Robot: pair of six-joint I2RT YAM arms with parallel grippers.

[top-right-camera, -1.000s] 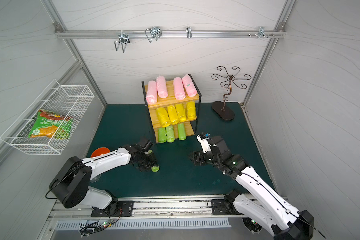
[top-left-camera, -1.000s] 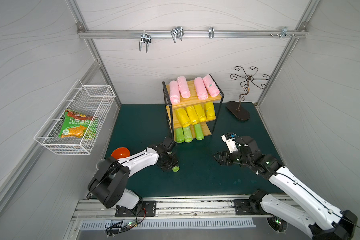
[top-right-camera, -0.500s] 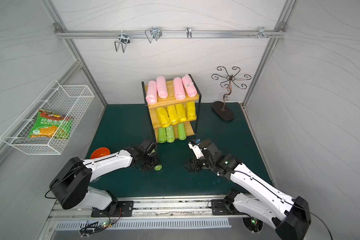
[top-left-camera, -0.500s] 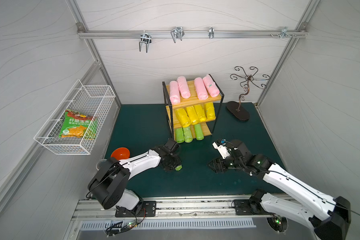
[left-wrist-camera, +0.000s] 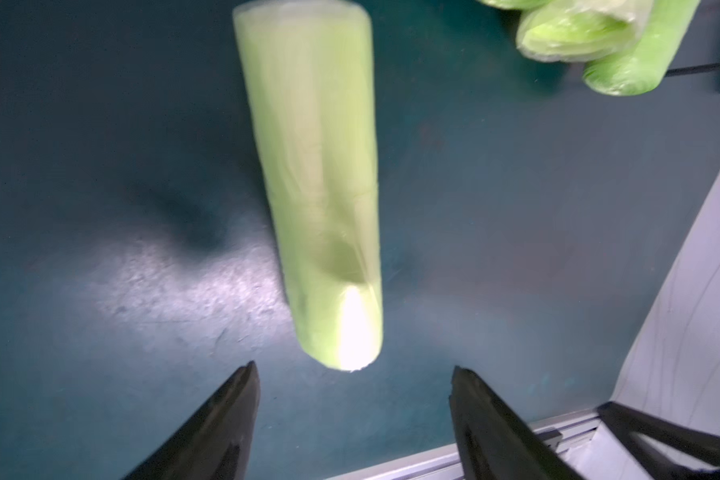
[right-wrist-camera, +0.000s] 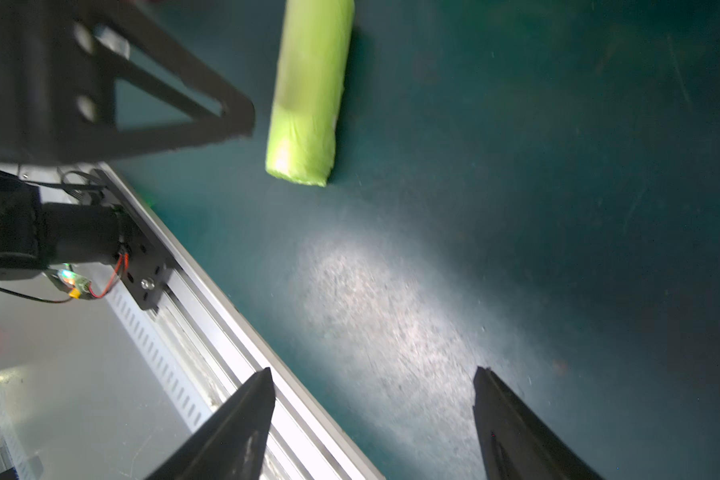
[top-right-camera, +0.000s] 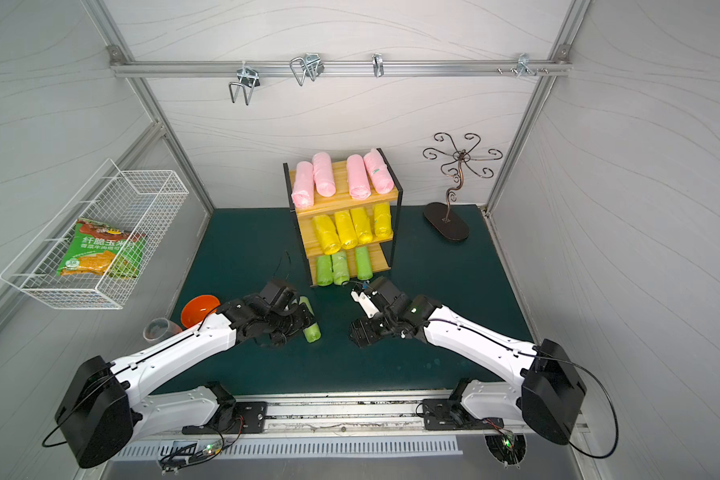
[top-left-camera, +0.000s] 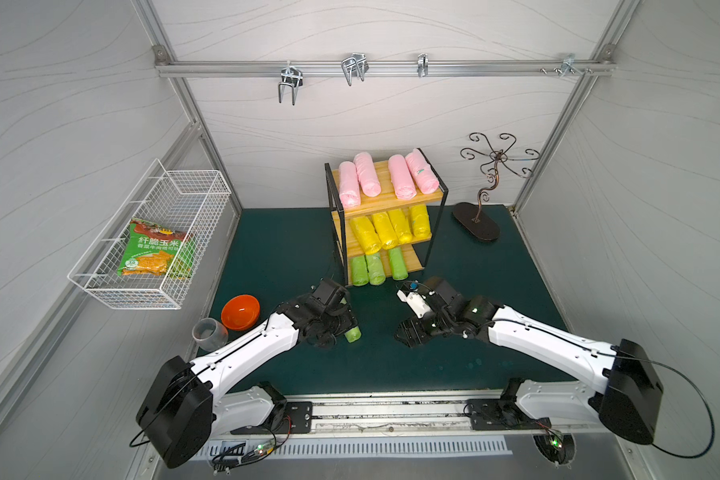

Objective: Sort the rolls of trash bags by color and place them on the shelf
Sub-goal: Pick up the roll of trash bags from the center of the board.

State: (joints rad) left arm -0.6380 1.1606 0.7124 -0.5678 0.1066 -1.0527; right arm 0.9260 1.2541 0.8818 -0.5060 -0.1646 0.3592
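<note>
One light green roll [top-left-camera: 352, 333] [top-right-camera: 311, 328] lies loose on the green mat in front of the shelf [top-left-camera: 384, 183] [top-right-camera: 341, 174]. My left gripper [top-left-camera: 333, 330] [left-wrist-camera: 352, 368] is open just above the roll's near end; the roll [left-wrist-camera: 316, 187] lies clear of both fingers. My right gripper [top-left-camera: 408, 332] [right-wrist-camera: 373, 370] hangs open and empty over bare mat to the right, with the roll [right-wrist-camera: 308, 95] ahead of it. On the shelf, several pink rolls [top-left-camera: 366, 180] fill the top tier, several yellow ones [top-left-camera: 385, 230] the middle, and three green rolls [top-left-camera: 375, 269] [left-wrist-camera: 578, 29] the bottom.
A white wire basket [top-left-camera: 192, 191] on the left wall holds a snack bag [top-left-camera: 154, 249]. An orange bowl [top-left-camera: 240, 311] and a clear cup [top-left-camera: 208, 333] sit beside the left arm. A metal hook stand [top-left-camera: 474, 222] stands right of the shelf. The metal rail [right-wrist-camera: 208, 316] borders the mat's front.
My left gripper has opened and let go of the green roll, which now lies on the mat. My right arm has swung left and toward the front, still open.
</note>
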